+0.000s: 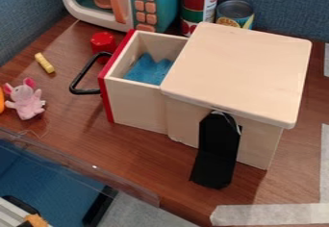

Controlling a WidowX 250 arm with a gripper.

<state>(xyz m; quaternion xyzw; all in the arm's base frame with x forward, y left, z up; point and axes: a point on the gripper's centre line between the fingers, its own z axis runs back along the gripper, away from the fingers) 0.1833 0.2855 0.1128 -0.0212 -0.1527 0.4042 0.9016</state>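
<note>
A light wooden box (241,72) with a flat lid stands right of centre. Its drawer (135,103) is pulled out to the left, with a red front and a black loop handle (79,79). Inside the drawer lies a blue cloth-like piece (149,71). A black strip-like piece (217,151) lies against the box's near side and spreads onto the table at its foot.
A toy microwave (153,5) and two cans (198,5) stand at the back. Left of the drawer are a red cup-like piece (103,41), a yellow stick (44,63) and a pink plush toy (25,99). A clear strip edges the table (141,158) at the front left.
</note>
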